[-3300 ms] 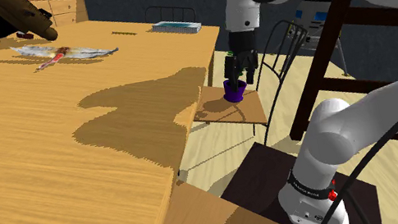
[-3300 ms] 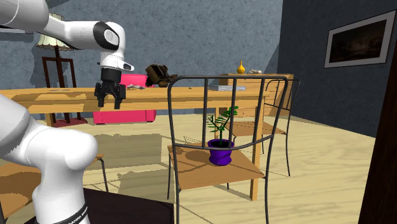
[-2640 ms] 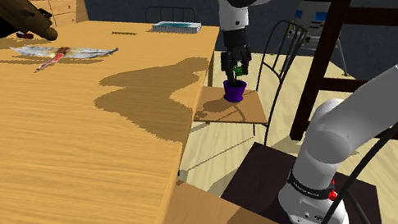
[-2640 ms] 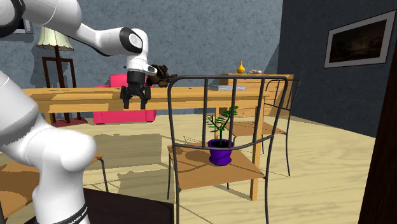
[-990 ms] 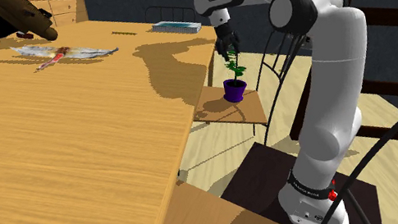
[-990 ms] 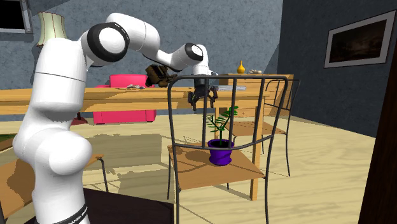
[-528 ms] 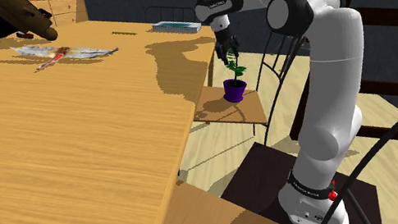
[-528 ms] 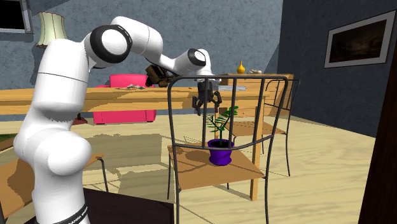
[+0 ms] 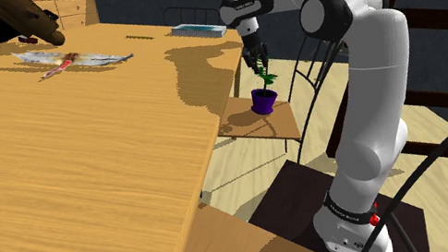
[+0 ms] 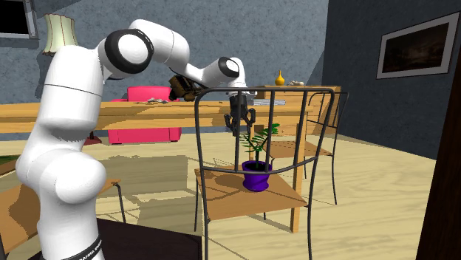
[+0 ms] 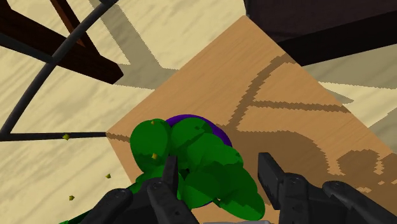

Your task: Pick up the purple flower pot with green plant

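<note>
Two black fingers [image 11: 270, 170] stand apart: jaws open, leaves of the green plant [image 11: 203, 167] between them, nothing gripped. The purple pot [image 11: 191, 119] sits upright below, on the wooden chair seat [image 11: 286, 83] beside the worktop [image 9: 62, 175].

Risks for you to weigh: close now and you'd likely pinch foliage, not the pot. Descend off-centre and a finger could tip the pot, or the arm could clip the chair's metal back [image 10: 258, 90].

Room: pale plank floor [image 10: 369, 199], blue-grey walls, pink sofa [image 10: 148, 134] beyond the worktop.
</note>
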